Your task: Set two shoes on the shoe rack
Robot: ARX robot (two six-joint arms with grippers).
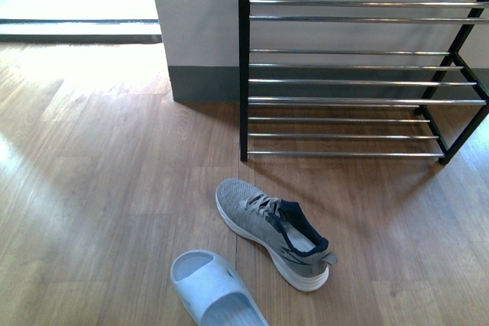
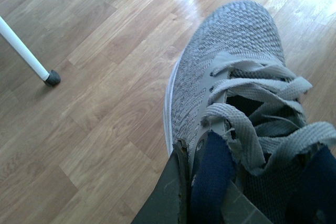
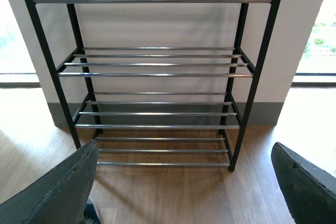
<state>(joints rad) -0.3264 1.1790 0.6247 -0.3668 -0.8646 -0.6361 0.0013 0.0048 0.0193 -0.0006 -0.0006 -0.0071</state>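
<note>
A wooden floor [image 1: 99,188] is running up to a white wall [image 1: 199,13], where the shoe rack [image 1: 244,59] is standing with its rods bare. One sneaker [image 1: 267,227] is lying on the floor in front of the rack, toe pointing towards it, with a pale blue slide [image 1: 214,288] just beside it. The left gripper [image 2: 207,182] is pinching the navy collar of the other sneaker [image 2: 231,51]. The right gripper [image 3: 184,145] is facing the rack, jaws spread wide and holding nothing.
</note>
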